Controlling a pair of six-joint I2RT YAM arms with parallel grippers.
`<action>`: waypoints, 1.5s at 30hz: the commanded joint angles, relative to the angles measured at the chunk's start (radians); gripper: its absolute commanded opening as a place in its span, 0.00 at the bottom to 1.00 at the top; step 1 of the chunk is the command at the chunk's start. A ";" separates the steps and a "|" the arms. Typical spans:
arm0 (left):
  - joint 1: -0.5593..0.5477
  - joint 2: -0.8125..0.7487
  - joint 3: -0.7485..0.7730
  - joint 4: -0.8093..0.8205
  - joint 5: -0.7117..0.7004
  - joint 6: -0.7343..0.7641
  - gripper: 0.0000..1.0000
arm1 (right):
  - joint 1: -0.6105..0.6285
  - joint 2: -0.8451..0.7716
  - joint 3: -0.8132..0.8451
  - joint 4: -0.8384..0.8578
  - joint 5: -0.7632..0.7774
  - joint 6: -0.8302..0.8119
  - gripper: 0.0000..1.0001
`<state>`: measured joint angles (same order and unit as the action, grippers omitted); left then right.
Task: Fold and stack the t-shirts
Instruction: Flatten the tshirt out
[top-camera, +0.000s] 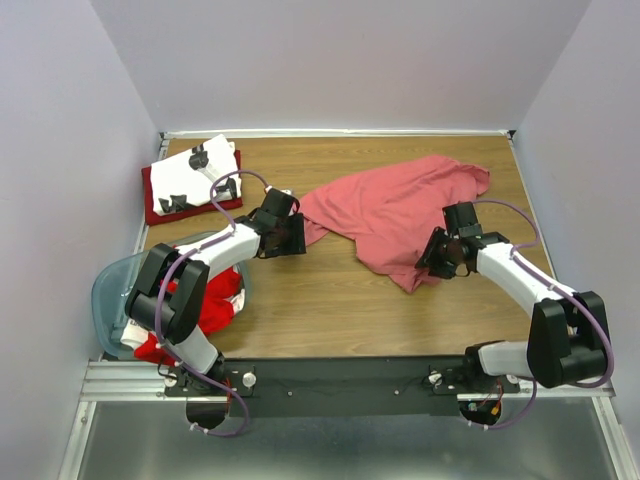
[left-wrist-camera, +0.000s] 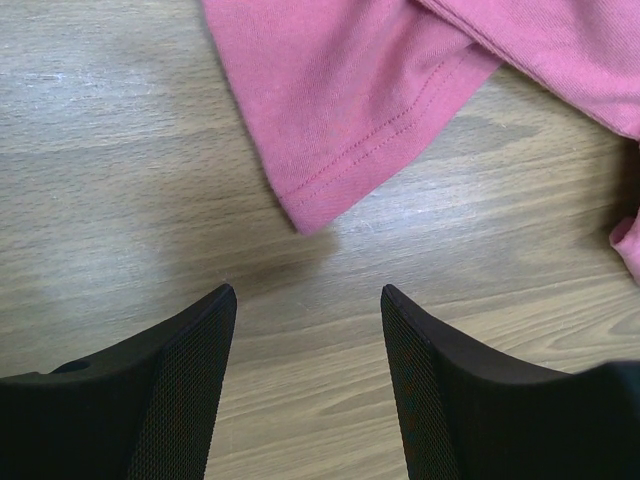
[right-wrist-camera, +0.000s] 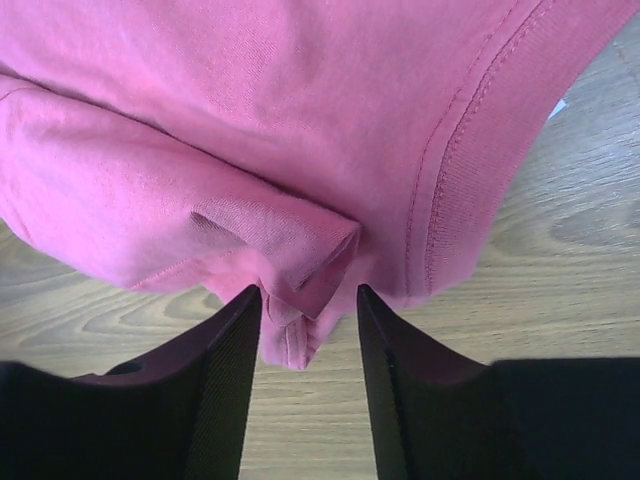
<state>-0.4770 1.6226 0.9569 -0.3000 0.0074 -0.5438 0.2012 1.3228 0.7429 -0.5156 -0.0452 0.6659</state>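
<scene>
Pink shirt (top-camera: 400, 210) lying crumpled at desk's (top-camera: 330, 310) 1 o'clock | left fingers (left-wrist-camera: 180, 400) hanging apart over desk, sleeve (left-wrist-camera: 340, 130) at their 12 | right fingers (right-wrist-camera: 215, 400) straddling shirt fold, grip impossible to tell

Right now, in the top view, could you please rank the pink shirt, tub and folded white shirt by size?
1. pink shirt
2. tub, partly hidden
3. white shirt

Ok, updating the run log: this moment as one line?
left claw: open, over bare table beside pink shirt corner | right claw: straddling pink shirt fold, grip unclear | stack: white shirt on dark red shirt
</scene>
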 joint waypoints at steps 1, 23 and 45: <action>0.008 -0.023 -0.020 0.012 -0.015 -0.002 0.68 | 0.003 -0.007 -0.007 0.026 0.041 0.021 0.49; 0.026 0.072 0.032 0.048 -0.064 -0.036 0.66 | 0.003 -0.045 -0.019 0.022 0.041 0.034 0.05; 0.026 0.206 0.077 0.045 -0.110 -0.018 0.39 | 0.004 -0.063 -0.013 0.011 0.080 0.038 0.00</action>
<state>-0.4526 1.7794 1.0470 -0.2264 -0.0601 -0.5667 0.2016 1.2797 0.7345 -0.4984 -0.0025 0.6918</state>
